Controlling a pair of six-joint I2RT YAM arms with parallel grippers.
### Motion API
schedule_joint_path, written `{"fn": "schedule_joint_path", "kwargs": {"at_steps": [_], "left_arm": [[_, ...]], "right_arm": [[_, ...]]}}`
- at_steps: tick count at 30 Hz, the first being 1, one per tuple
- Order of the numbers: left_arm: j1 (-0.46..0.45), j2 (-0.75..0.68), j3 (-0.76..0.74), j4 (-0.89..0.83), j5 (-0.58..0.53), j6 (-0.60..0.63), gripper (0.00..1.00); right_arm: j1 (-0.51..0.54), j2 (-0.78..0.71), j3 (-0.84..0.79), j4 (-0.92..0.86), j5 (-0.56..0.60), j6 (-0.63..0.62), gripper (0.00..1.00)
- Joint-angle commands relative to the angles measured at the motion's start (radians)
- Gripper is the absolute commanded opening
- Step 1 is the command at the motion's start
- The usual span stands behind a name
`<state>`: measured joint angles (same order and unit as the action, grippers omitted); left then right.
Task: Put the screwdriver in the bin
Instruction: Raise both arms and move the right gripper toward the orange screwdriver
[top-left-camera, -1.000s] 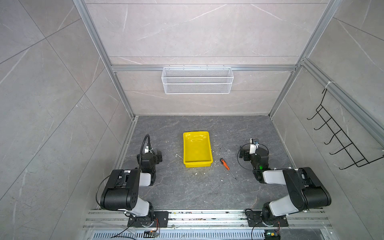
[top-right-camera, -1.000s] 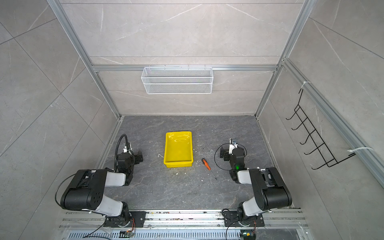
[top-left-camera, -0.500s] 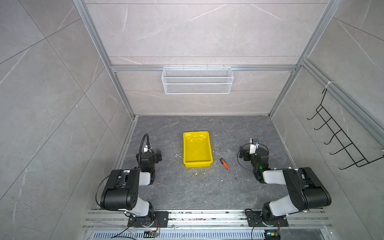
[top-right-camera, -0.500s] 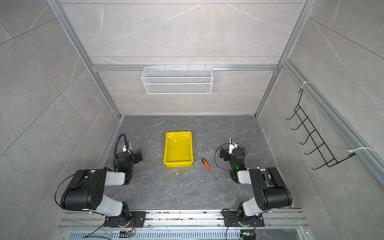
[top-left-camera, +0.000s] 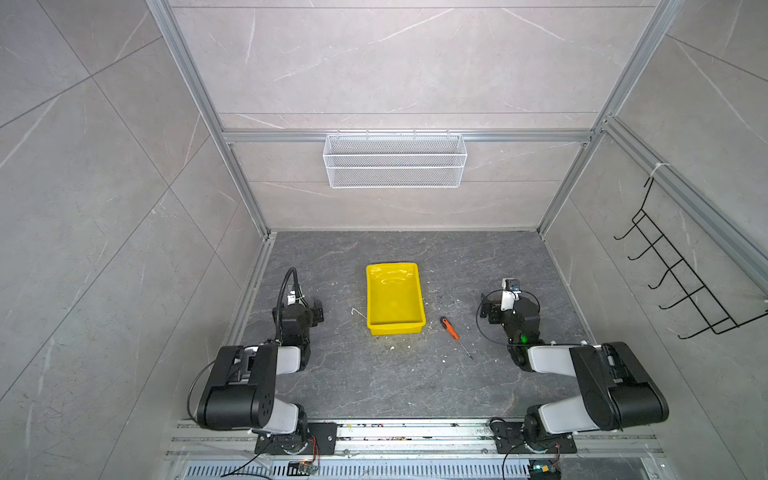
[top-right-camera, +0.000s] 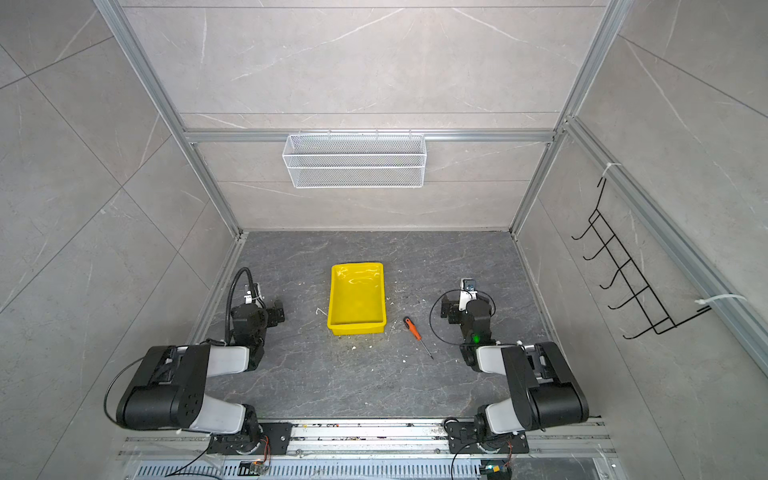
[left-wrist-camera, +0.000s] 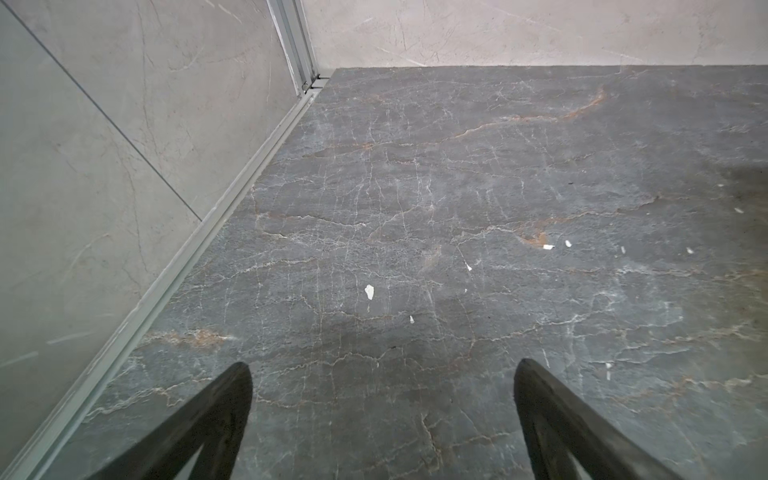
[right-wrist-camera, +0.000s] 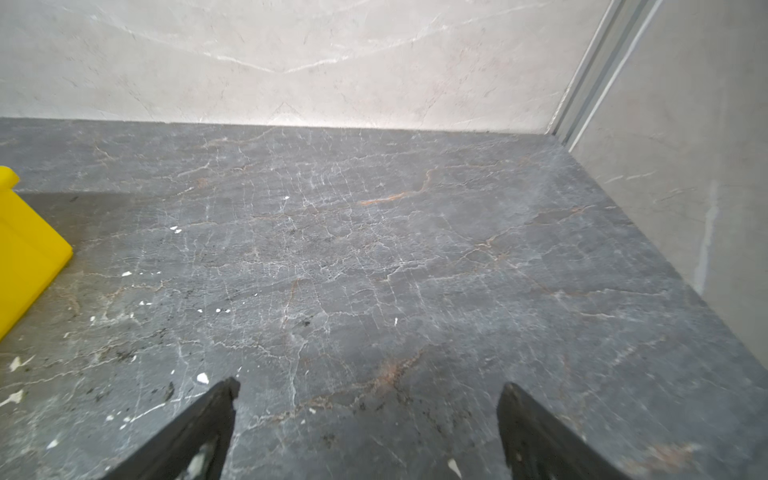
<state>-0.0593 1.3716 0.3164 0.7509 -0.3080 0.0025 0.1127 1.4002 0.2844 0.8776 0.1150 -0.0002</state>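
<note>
Screwdriver (top-left-camera: 456, 336), slim, orange-handled, lies on veined stone (top-left-camera: 374, 378) beside glossy yellow bin (top-left-camera: 395, 329); left tool (left-wrist-camera: 382, 365) and right tool (right-wrist-camera: 369, 382) gape wide.

Bright even light, soft faint shadows, glare inside the bin (top-left-camera: 392, 276), wide-angle bowing at edges

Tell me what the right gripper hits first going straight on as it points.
Probably the back wall: ahead of the right gripper the wrist view shows only floor. The bin sits off to one side, out of line. Depth unclear.
</note>
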Motion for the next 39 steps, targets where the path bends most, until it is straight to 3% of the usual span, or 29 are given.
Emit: {"fn": "schedule_joint_path", "kwargs": {"at_steps": [1,6,8,10,13,15,18,22,25,27,32,39], "left_arm": [[-0.054,-0.169,0.101,-0.243,-0.042,-0.022,1.00],[-0.138,-0.335,0.179,-0.388,-0.055,-0.071,1.00],[-0.140,-0.376,0.225,-0.474,-0.024,-0.169,1.00],[-0.139,-0.396,0.276,-0.594,0.041,-0.240,1.00],[-0.139,-0.404,0.362,-0.804,0.132,-0.216,1.00],[-0.137,-0.404,0.390,-0.864,0.062,-0.266,1.00],[-0.138,-0.391,0.476,-1.004,-0.041,-0.333,1.00],[-0.136,-0.359,0.571,-1.096,-0.145,-0.337,1.00],[-0.134,-0.327,0.619,-1.179,-0.233,-0.459,1.00],[-0.123,-0.298,0.640,-1.235,-0.263,-0.575,1.00],[-0.111,-0.191,0.624,-1.261,-0.117,-0.685,1.00],[-0.112,-0.245,0.414,-1.245,-0.204,-0.785,1.00]], "right_arm": [[0.007,-0.142,-0.035,-0.042,0.055,0.034,0.99],[0.007,-0.302,-0.096,-0.051,0.051,0.052,0.99],[0.008,-0.331,-0.098,-0.051,-0.005,0.050,0.99],[0.007,-0.331,-0.083,-0.059,-0.039,0.124,0.99],[0.007,-0.358,-0.058,-0.113,-0.123,0.121,0.99],[0.009,-0.400,-0.044,-0.188,-0.074,0.206,0.99],[0.007,-0.437,0.044,-0.439,-0.033,0.318,0.99],[0.008,-0.374,0.185,-0.770,0.068,0.576,0.99],[0.002,-0.259,0.330,-0.960,0.075,0.609,0.99],[0.002,-0.241,0.356,-0.978,0.039,0.603,0.99],[0.002,-0.332,0.318,-0.971,0.080,0.604,0.99],[0.002,-0.318,0.395,-1.067,0.061,0.573,0.99]]}}
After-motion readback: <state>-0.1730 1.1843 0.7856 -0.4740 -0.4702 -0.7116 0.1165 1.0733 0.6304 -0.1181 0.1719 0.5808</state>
